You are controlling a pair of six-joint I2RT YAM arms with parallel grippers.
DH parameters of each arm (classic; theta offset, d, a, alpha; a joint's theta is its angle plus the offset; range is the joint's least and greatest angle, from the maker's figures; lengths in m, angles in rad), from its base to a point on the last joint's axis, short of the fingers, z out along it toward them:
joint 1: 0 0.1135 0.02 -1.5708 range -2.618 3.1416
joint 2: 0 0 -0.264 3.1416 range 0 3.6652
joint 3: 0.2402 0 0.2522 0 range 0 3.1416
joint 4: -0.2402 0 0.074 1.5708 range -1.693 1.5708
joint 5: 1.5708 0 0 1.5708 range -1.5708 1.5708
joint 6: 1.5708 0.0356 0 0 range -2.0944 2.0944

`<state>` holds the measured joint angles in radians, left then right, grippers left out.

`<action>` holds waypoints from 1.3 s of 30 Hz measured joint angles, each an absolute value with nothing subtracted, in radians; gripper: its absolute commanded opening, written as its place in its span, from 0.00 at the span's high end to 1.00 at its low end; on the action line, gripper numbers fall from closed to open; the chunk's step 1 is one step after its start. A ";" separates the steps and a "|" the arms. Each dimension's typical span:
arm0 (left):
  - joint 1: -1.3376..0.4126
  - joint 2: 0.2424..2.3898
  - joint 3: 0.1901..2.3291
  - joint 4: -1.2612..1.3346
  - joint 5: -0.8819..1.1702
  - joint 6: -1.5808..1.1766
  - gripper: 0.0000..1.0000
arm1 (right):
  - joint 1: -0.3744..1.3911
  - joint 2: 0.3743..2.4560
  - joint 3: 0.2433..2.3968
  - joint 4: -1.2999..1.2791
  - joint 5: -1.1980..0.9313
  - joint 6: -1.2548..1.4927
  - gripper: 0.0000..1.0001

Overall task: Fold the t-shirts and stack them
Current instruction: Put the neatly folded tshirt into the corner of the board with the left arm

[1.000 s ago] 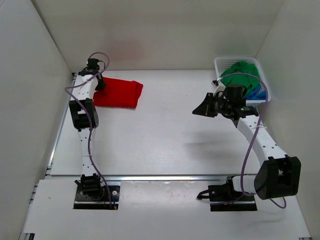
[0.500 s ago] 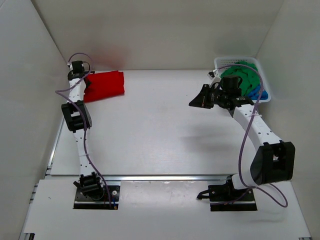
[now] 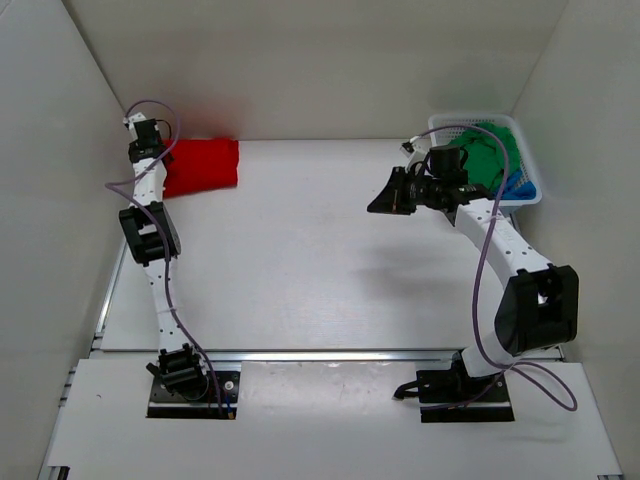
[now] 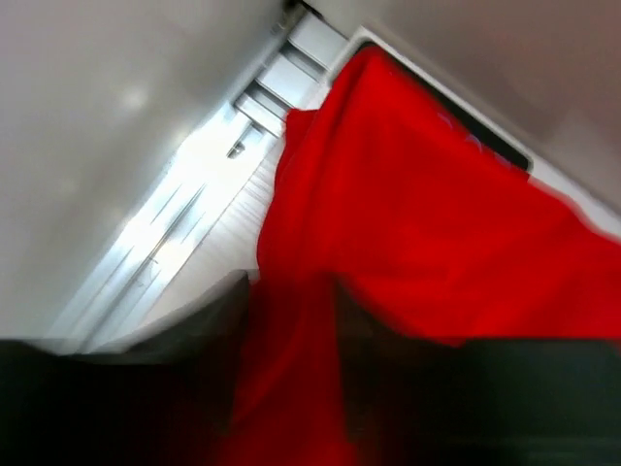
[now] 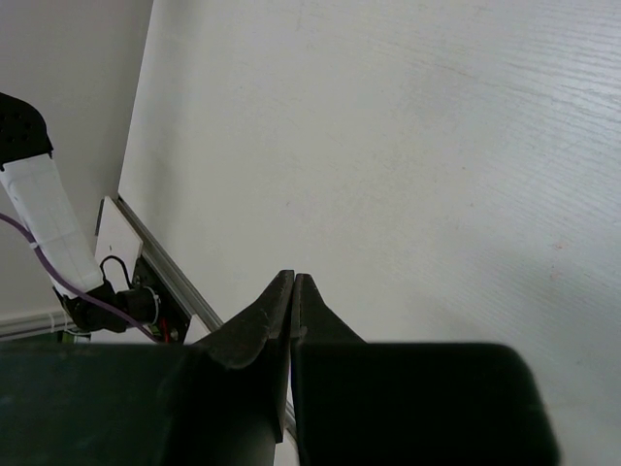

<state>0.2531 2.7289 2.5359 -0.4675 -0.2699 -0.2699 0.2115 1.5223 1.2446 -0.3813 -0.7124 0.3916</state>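
Fingers [image 5: 275,316] of your right gripper [image 5: 292,279] are pressed flat together from base to tip, with nothing caught between them. For your left gripper [image 4: 289,291] the wrist view is badly smeared. A band of red cloth runs between its two dark fingers [image 4: 225,320], but you cannot tell from this whether they pinch it or stand loose around it. Largest item: the white table [image 3: 300,280], walled on three sides, with both arm bases at its near edge. Next, the white lattice basket [image 3: 441,122], which sits in the far right corner against the right wall. Next, the red t-shirt [image 3: 200,165], which lies folded into a rough rectangle at the far left corner, close to the back wall. Its left edge sits under the end of your left arm, which reaches along the left wall. In the left wrist view the same red cloth fills most of the frame, with the metal rail at the table's edge just beside it. The green t-shirt [image 3: 507,158] is bunched inside the basket and rises above its rim. The blue t-shirt [image 3: 514,184] shows only as a small patch under the green one, at the basket's near side. Your right gripper hangs above bare table just left of the basket, tips pointing left, touching no cloth.
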 measured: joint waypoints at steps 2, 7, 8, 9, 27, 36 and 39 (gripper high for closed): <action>0.263 2.729 2.536 -0.452 -0.273 -0.255 0.32 | 0.217 1.525 1.251 -0.389 -0.707 0.393 1.00; 0.280 2.718 2.535 -0.442 -0.234 -0.244 0.01 | 0.251 1.523 1.259 -0.395 -0.694 0.395 1.00; 0.281 2.706 2.531 -0.449 -0.223 -0.244 0.02 | 0.260 1.522 1.259 -0.400 -0.688 0.395 1.00; 0.279 2.686 2.513 -0.456 -0.210 -0.244 0.01 | 0.270 1.518 1.259 -0.406 -0.680 0.397 0.99; -0.145 1.298 1.077 -0.400 0.083 -0.278 0.01 | 0.205 1.031 0.754 -0.418 -0.546 0.374 1.00; -0.232 0.945 0.693 -0.459 0.159 -0.331 0.01 | 0.154 0.785 0.595 -0.424 -0.533 0.379 1.00; -0.231 0.914 0.693 -0.466 0.163 -0.326 0.01 | 0.155 0.739 0.557 -0.427 -0.532 0.392 1.00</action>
